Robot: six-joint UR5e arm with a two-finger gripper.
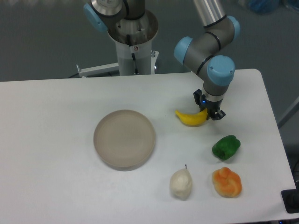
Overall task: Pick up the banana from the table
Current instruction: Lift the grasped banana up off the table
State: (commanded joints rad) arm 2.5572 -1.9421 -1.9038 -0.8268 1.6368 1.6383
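The banana [190, 118], small, curved and bright yellow, lies on the white table [56, 121] right of the middle. Its right end is hidden between the black fingers of my gripper [209, 112]. The gripper points straight down from the blue-capped wrist and is shut on that end. The banana's left tip points toward the plate, and I cannot tell whether the fruit still touches the tabletop.
A round beige plate [124, 138] sits left of the banana. A green pepper [226, 147], an orange lumpy fruit [227, 182] and a whitish pear-shaped item [181, 183] lie toward the front right. The robot base [133, 42] stands at the back.
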